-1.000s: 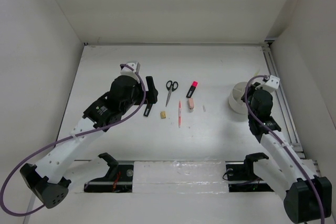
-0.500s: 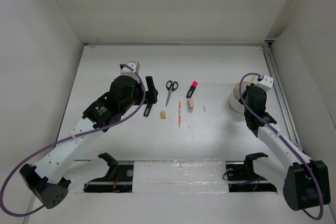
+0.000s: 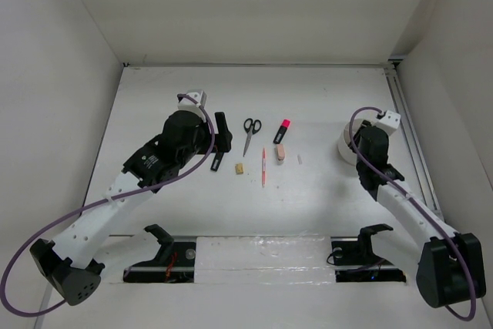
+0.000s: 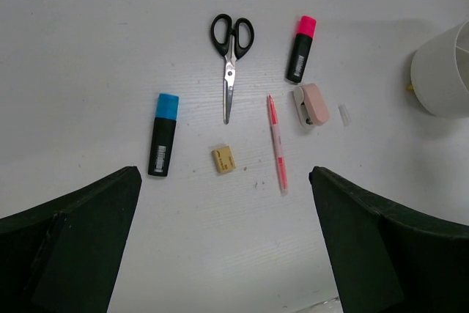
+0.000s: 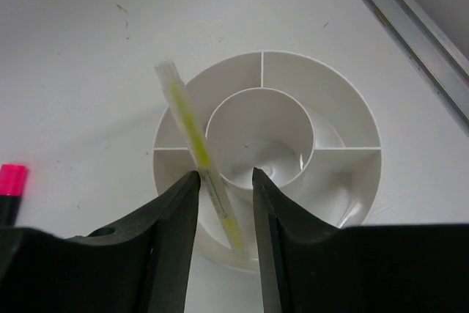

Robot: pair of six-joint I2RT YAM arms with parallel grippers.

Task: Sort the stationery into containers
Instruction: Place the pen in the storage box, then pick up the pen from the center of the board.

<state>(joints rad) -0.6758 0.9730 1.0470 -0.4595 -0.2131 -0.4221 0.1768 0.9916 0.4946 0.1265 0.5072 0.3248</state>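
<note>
- Currently the pale yellow plastic stick (image 5: 196, 144) is being let go by the right hand (image 5: 223, 203), slanting over the round white divided tub (image 5: 352, 108) at frame centre.
- Judged step: dropping it in; next, move the opened hand away from the tub.
- Left hand (image 4: 220, 254) hangs spread apart above the black-handled scissors (image 4: 230, 49) on the white surface (image 4: 88, 27), holding nothing.

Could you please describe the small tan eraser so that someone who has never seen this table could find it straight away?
Start at the black-handled scissors in the row of stationery on the white table. Just below their blade tips, between the blue-capped marker and the thin red pen, lies the tan eraser. It is the only small square block; the pink mini stapler is rounder.
</note>
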